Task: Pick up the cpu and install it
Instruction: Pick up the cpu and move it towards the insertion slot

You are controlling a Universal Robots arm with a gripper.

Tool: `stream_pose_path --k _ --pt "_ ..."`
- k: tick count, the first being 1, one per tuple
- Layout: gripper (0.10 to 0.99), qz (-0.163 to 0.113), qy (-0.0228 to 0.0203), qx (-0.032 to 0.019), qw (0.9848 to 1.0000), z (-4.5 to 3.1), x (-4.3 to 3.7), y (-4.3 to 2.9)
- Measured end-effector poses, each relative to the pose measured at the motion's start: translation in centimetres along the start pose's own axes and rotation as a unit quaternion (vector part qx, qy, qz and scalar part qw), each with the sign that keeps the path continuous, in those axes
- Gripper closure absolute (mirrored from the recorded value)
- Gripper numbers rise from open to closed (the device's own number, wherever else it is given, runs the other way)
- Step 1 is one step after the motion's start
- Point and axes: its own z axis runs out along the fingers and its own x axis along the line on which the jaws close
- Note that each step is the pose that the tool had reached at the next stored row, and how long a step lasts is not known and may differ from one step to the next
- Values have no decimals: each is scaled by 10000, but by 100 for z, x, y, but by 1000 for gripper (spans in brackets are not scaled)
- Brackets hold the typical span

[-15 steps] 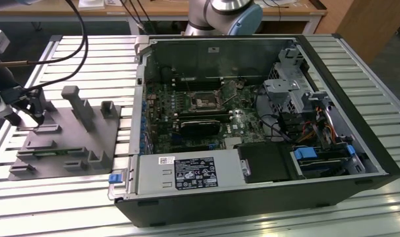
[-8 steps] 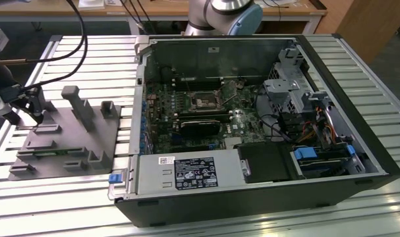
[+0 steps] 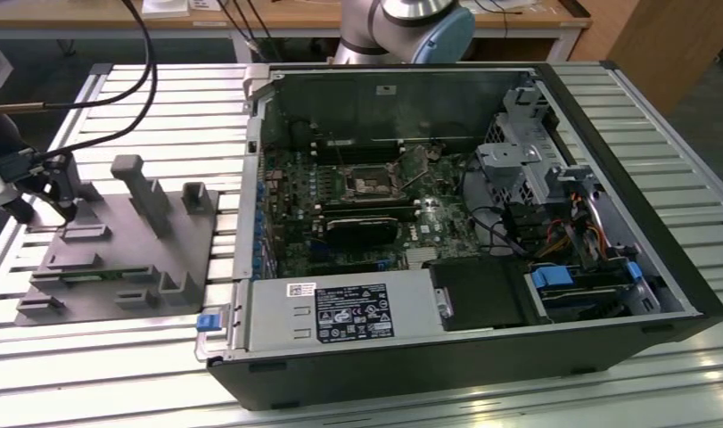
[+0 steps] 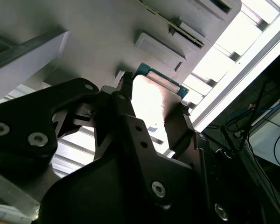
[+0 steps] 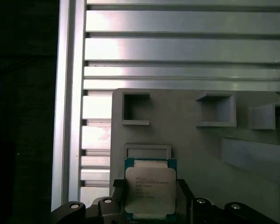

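The slatted aluminium desk (image 3: 646, 98) carries two items. An open black computer case (image 3: 456, 374) covers the middle and the side toward the exterior view's right. A grey fixture plate (image 3: 100, 267) lies flat beside it, near the desk edge at the exterior view's left.

The motherboard socket (image 3: 367, 183) lies inside the case, well apart from the gripper.

The gripper (image 3: 54, 203) hangs over the far corner of the fixture plate, closest to that same desk edge.

In both wrist views the gripper (image 5: 150, 186) (image 4: 151, 100) is closed down to the width of the cpu (image 5: 148, 179) (image 4: 151, 91). One dark finger (image 5: 183, 193) presses against each of two opposite edges of the chip. The cpu lies level between them, metal top upward, with its green rim showing past the lid. It sits over the fixture plate (image 5: 196, 154), just beside a shallow square recess (image 5: 148, 151).

Limits of observation:
- Exactly how far the cpu is raised off the plate cannot be determined.
- In the first wrist view the picture edge cuts off the chip's near edge and the gripper body.
- In the exterior view the fingertips are dark, and what is between them is hard to make out.
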Motion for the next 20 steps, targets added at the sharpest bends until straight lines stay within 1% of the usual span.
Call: stream_pose_path --k 20 --pt "561 0 -1 0 10000 -84 1 6"
